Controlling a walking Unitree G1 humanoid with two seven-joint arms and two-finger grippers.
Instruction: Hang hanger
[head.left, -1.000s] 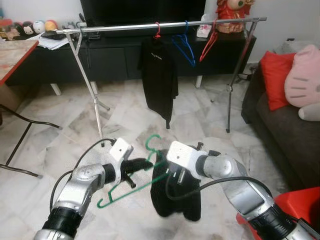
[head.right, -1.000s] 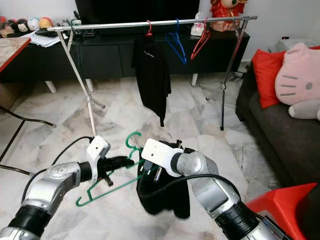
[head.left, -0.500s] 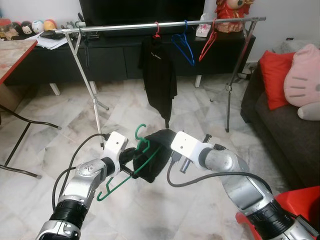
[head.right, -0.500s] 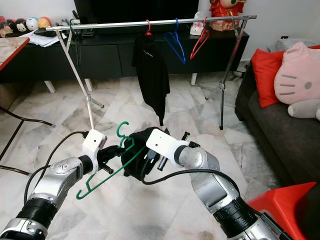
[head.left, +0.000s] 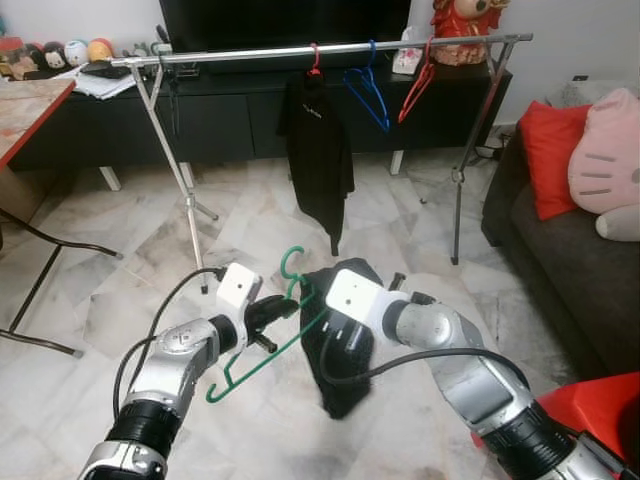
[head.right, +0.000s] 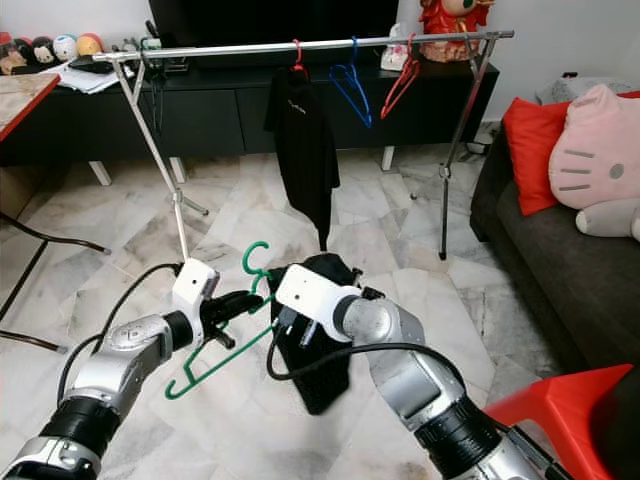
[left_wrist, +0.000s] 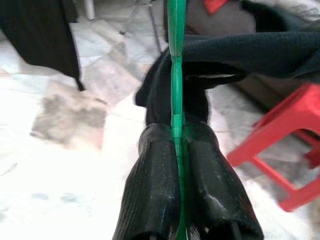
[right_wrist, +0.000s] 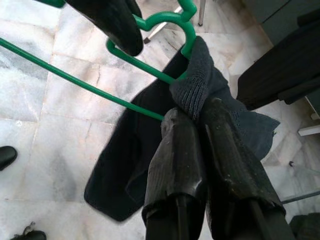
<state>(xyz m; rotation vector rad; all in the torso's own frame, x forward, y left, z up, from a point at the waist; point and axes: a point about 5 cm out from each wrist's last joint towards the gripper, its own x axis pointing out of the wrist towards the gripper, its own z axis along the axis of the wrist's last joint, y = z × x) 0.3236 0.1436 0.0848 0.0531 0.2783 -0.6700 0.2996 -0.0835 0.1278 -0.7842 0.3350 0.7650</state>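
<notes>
Low in front of the robot, above the marble floor (head.left: 120, 270), the left gripper (left_wrist: 176, 145) has its jaws pressed together on the wire of a green hanger (head.left: 262, 345), which it holds tilted with the hook (head.left: 292, 262) uppermost and the long bar sloping down toward the robot's left. Just beside it, the right gripper (right_wrist: 200, 117) has its jaws closed on a fold of a black garment (head.left: 335, 375), pinching the cloth by the hanger's far shoulder end, as the right wrist view shows. The rest of the garment droops below the two grippers in a loose bundle; whether any of it is actually threaded over the hanger's shoulder is hard to tell, since the cloth is bunched there. Well beyond the arms, a metal clothes rail (head.left: 250, 54) on slanted legs stands across the room in front of a dark TV cabinet (head.left: 215, 120). On the rail hang a black shirt (head.left: 318, 150) on a red hanger, a blue hanger (head.left: 368, 95) and a bare red hanger (head.left: 416, 88), all toward the rail's right half. A dark sofa (head.left: 570, 270) with a red cushion (head.left: 548, 155) and a pink plush (head.left: 606, 165) stands at the robot's right, and a red stool (head.left: 600, 410) sits near its right arm.
</notes>
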